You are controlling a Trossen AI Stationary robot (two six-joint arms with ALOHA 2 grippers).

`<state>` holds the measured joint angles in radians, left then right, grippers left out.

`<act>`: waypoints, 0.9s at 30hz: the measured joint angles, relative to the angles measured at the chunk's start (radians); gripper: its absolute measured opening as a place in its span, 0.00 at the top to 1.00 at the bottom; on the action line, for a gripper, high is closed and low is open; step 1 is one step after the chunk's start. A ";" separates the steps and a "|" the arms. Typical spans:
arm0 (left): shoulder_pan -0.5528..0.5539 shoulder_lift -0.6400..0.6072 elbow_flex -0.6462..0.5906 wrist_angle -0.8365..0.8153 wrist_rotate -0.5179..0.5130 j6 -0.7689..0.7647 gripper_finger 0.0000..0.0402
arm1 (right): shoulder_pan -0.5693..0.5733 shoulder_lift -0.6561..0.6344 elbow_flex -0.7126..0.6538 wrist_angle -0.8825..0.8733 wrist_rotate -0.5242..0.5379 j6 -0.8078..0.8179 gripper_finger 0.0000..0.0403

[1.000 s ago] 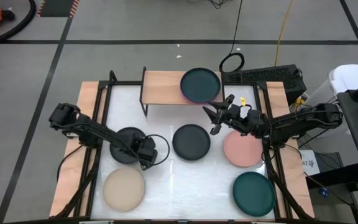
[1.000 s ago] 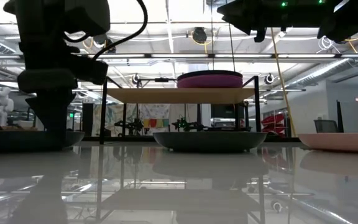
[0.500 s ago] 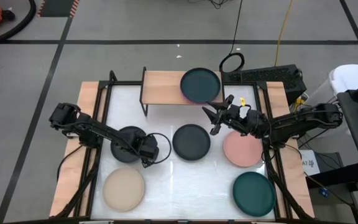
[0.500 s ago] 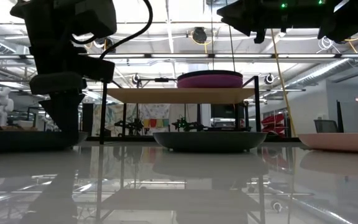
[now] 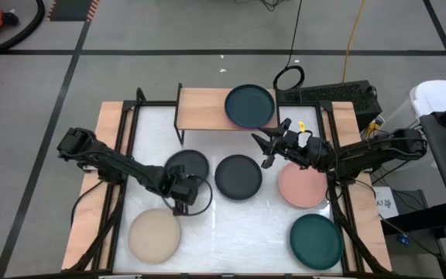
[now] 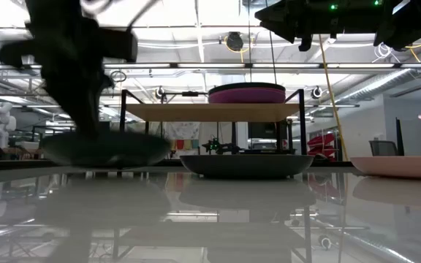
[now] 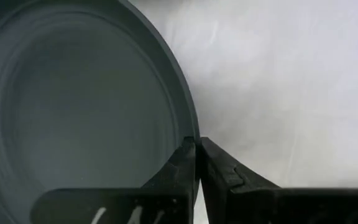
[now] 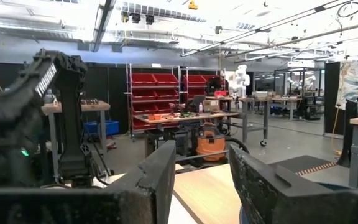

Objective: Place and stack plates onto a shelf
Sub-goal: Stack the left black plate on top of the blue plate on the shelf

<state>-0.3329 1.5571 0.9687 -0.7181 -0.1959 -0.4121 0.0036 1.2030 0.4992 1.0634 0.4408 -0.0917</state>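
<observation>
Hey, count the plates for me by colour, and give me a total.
dark teal plates: 2
charcoal plates: 2
salmon plate: 1
beige plate: 1
magenta plate, stacked under a teal one: 1
total: 7

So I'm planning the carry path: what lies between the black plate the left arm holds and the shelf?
Nothing: in the high view only bare white tabletop separates the held black plate from the shelf.

Matt, smooth charcoal plate (image 7: 86,106) nipped at the rim by dark plastic-looking fingers (image 7: 179,168), over a glossy white table (image 6: 210,219) mirroring the lights, beside a pale wooden shelf (image 5: 204,108) with thin black metal legs, topped by a matt teal plate (image 5: 249,105).
</observation>
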 joint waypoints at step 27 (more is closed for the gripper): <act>0.414 -0.053 0.350 0.320 -0.174 1.132 0.98 | 0.119 -0.029 0.000 0.185 0.003 -0.237 0.67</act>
<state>0.0806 1.5043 1.3186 -0.3980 -0.3698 0.7204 0.1230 1.1740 0.4995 1.2480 0.4435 -0.3291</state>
